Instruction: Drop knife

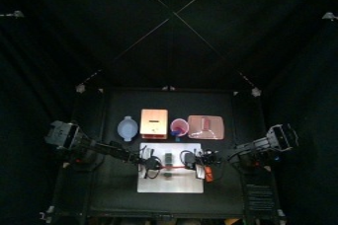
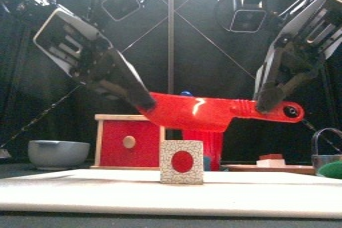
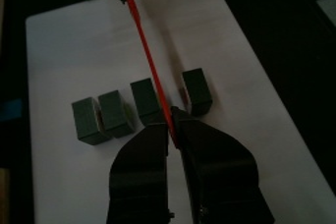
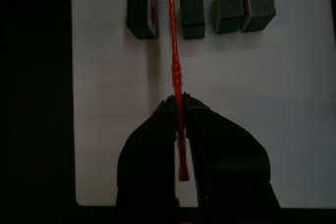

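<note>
Both arms hold a red knife (image 2: pixel 214 112) level above the white board (image 2: pixel 80 187).
To drop it cleanly, we judge both should let go together: our left gripper (image 2: pixel 144 102) is clenched on the blade end, our right gripper (image 2: pixel 267 105) on the handle, over the green blocks (image 4: pixel 217 5).

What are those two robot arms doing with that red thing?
Both arms hold a flat red plastic knife up in the air between them. The left gripper pinches the blade end and the right gripper pinches the handle end. Below it, a row of small green blocks sits on a white mat. The knife has not been dropped yet.
</note>
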You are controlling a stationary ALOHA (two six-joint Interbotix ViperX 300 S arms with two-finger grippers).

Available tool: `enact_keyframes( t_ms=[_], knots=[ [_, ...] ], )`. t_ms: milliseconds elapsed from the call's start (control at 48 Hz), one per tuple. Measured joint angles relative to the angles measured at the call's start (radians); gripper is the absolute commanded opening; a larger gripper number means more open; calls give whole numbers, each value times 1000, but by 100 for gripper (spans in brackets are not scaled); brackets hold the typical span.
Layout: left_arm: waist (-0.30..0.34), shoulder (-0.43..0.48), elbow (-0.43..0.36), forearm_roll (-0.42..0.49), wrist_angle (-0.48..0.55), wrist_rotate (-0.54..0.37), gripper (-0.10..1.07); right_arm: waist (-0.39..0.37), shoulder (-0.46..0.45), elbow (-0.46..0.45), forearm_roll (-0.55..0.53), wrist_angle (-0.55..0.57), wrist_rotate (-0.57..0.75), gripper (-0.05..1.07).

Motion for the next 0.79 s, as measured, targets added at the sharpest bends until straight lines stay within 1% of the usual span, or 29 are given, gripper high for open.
enact_keyframes(
  t_ms=[104, 250, 312, 375, 479, 542, 604, 646, 729, 792],
  knots=[
    [6, -25, 6, 2, 12, 0, 65, 0, -61, 25, 6, 117, 9, 40],
    [21, -32, 3, 2, -71, 0, 81, -17, -176, 23, 75, 198, 9, 41],
    [29, -34, 6, 0, -106, -2, 85, -20, -219, 26, 101, 215, 9, 41],
    [37, -38, 14, 0, -138, 0, 85, -23, -256, 28, 135, 235, 9, 41],
    [46, -46, 25, 0, -176, 0, 85, -35, -307, 35, 229, 293, 29, 42],
    [57, -46, 35, -2, -187, 0, 85, -54, -327, 41, 298, 333, 95, 42],
    [66, -46, 43, -9, -189, 0, 85, -91, -337, 49, 371, 383, 222, 42],
    [71, -46, 49, -15, -189, 0, 85, -114, -344, 54, 405, 413, 341, 42],
    [78, -46, 58, -23, -193, 0, 85, -133, -356, 77, 414, 433, 514, 42],
    [81, -46, 60, -23, -196, 0, 85, -133, -368, 101, 383, 413, 669, 42]
  ],
)
